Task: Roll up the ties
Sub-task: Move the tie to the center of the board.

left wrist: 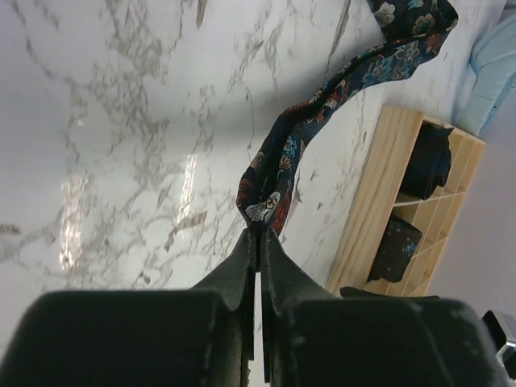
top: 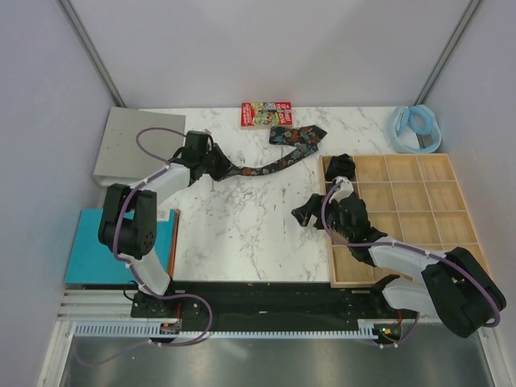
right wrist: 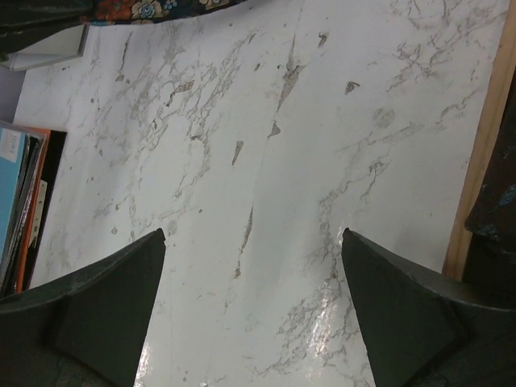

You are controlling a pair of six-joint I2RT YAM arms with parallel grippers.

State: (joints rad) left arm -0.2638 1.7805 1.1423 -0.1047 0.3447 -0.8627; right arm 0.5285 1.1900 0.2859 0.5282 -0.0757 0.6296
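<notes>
left jaws (left wrist: pixel 256 242) clamped on narrow end of tie (left wrist: pixel 339 89), stretched flat across tabletop (left wrist: pixel 121 121) for rolling (two coils already in wooden tray (left wrist: pixel 363 234)). right jaws (right wrist: pixel 250 266) spread wide, empty, waiting nearby.

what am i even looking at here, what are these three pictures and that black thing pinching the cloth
These are two robot arms bolted to the near edge of a marble table. One picture looks down from above; the other two come from cameras on each wrist. The left pincer is shut on the narrow end of a dark floral tie, which stretches across the table towards a red printed box. The right pincer is open and holds nothing, hanging over bare marble beside a wooden tray of compartments. The left wrist picture shows dark bundles in two compartments, probably rolled ties. A pale blue ring lies in the far corner.
</notes>
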